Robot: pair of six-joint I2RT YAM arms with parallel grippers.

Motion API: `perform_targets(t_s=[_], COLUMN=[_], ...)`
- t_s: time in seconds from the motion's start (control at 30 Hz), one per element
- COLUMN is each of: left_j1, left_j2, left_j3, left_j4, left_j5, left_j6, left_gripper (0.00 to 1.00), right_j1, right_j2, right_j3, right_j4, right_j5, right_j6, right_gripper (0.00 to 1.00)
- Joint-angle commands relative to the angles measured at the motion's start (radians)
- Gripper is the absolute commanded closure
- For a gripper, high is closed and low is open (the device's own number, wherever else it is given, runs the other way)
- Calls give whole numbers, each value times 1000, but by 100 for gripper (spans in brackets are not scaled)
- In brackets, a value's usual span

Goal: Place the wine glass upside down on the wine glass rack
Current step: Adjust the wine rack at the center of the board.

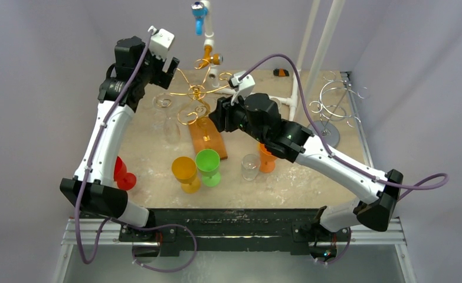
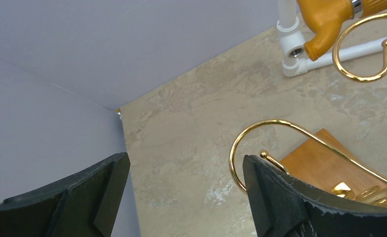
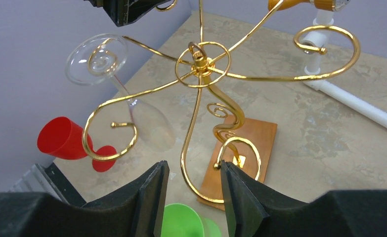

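Note:
A clear wine glass (image 3: 132, 106) hangs upside down from a left arm of the gold wine glass rack (image 3: 199, 61), its foot (image 3: 96, 58) resting in the gold loop. It also shows in the top view (image 1: 168, 115), as does the rack (image 1: 197, 94). My left gripper (image 1: 168, 66) is open and empty, just above and behind the glass's foot; its wrist view shows open jaws (image 2: 186, 182) over a gold loop (image 2: 260, 129). My right gripper (image 3: 193, 192) is open and empty, right of the rack's stem in the top view (image 1: 216, 115).
The rack's wooden base (image 1: 207, 137) sits mid-table. In front stand a yellow glass (image 1: 185, 172), a green glass (image 1: 208, 165), a small clear glass (image 1: 250, 167) and an orange glass (image 1: 267, 159). A red glass (image 1: 121, 173) stands at left. A silver rack (image 1: 333, 106) stands at right.

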Motion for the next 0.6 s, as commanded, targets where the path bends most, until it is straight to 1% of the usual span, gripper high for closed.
perform_targets(t_s=[0.0, 0.2, 0.3, 0.37, 0.4, 0.43, 0.47, 0.5, 0.57], left_j1=[0, 0, 0, 0, 0, 0, 1, 2, 1], left_j2=[-48, -51, -51, -47, -43, -41, -39, -39, -40], left_j3=[43, 18, 45, 79, 99, 124, 148, 178, 228], left_j4=[-86, -78, -86, -102, -113, -124, -137, -157, -189], left_j5=[6, 2, 7, 5, 0, -6, -9, -10, -10], left_j6=[-2, -5, -14, -21, -27, -36, -43, -54, -83], left_gripper=[8, 10, 10, 9, 9, 8, 6, 5, 3], right_j1=[12, 10, 11, 10, 11, 11, 10, 10, 9], right_j2=[-5, 19, 26, 26, 27, 25, 22, 14, -27], right_j3=[73, 151, 191, 222, 239, 254, 264, 261, 212], right_j4=[-102, -136, -152, -165, -174, -185, -193, -193, -146], right_j5=[-37, -27, -16, -11, -10, -7, -15, -37, -84], right_j6=[-23, -61, -80, -95, -102, -104, -108, -110, -95], right_gripper=[48, 45, 42, 39, 35, 25, 5, 2, 1])
